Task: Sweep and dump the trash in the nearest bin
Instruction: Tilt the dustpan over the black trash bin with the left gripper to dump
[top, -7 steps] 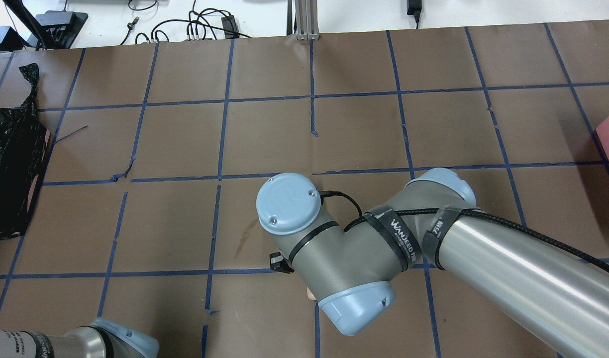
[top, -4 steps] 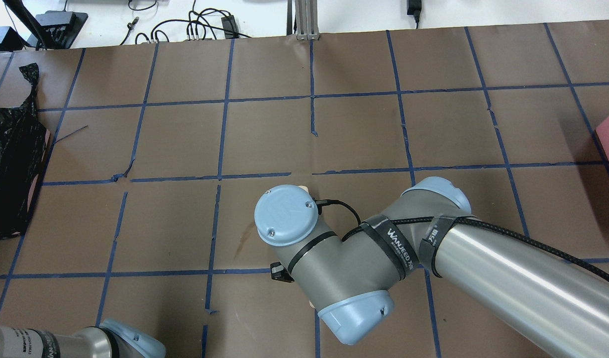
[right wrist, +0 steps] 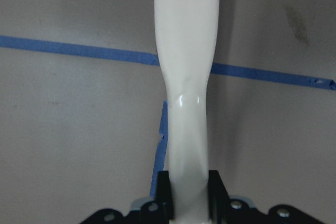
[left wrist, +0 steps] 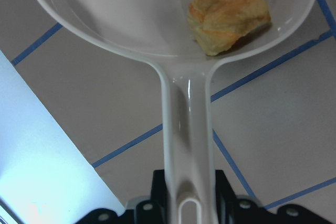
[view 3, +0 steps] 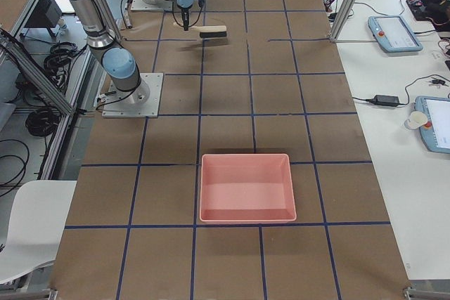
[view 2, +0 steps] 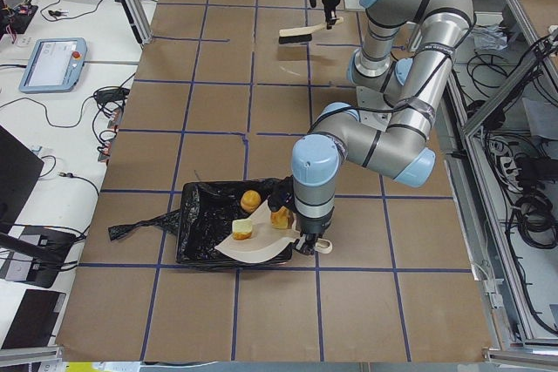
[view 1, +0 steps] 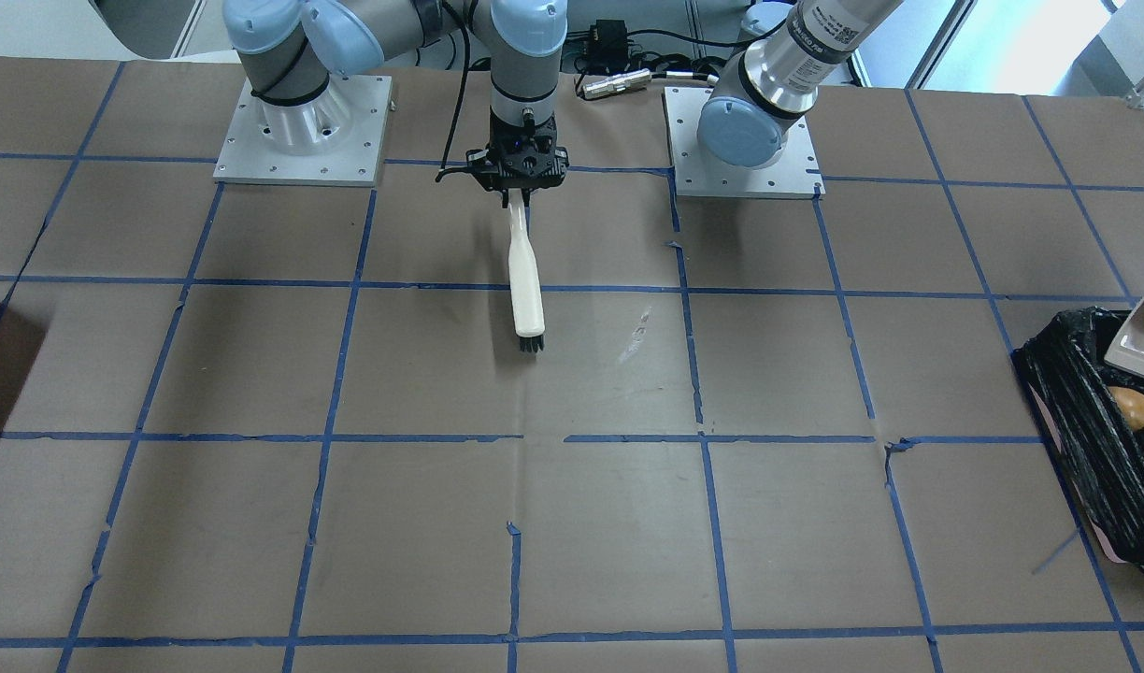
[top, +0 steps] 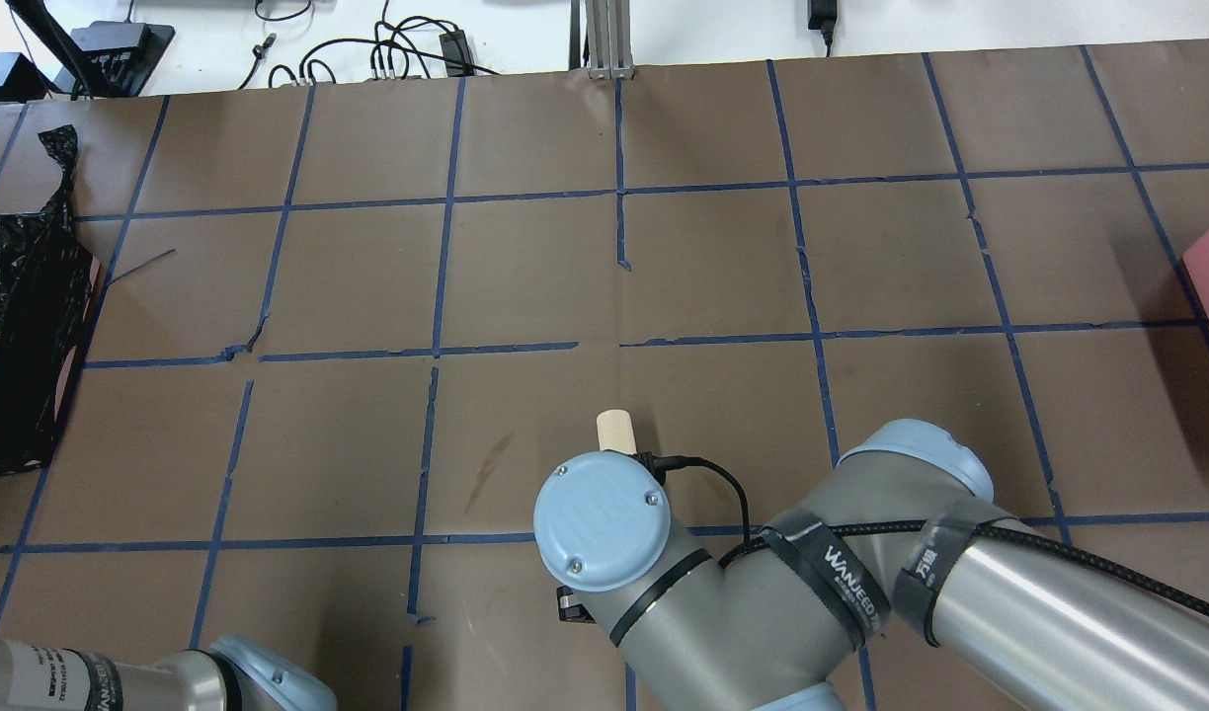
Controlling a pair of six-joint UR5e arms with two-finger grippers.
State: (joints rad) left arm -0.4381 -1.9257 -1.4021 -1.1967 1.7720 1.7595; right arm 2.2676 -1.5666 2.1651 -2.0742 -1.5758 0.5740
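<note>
A black strap (top: 840, 585) around the right arm is showing the white word "WANJEED". A second strap beside it is carrying white characters that I cannot make out. The sticker on the left arm is too small to read.

The left gripper (left wrist: 189, 184) is clamping the handle of a white plastic dustpan (left wrist: 131, 24), with its jaws pressing on either side. The pan is tilting over the bin lined with a crinkled glossy black plastic bag (view 2: 199, 219), which is standing at the table's end on the robot's left. An orange-crusted pale chunk (left wrist: 228, 17) is lying in the pan just ahead of the handle, close to the gripper. A second pale yellow chunk (view 2: 242, 229) is resting nearer the pan's lip. The tan-brown potato-like lump (view 1: 1133, 408) is sitting inside the bag, just past that lip.

The right gripper (right wrist: 188, 184) is squeezing the handle of a white brush with black bristles (view 1: 525, 271). It is holding the brush roughly level above the brown paper-covered table (view 1: 441, 523), near the robot's base and well apart from the bin. A pink rectangular tray (view 3: 246, 187) is sitting towards the opposite end.
</note>
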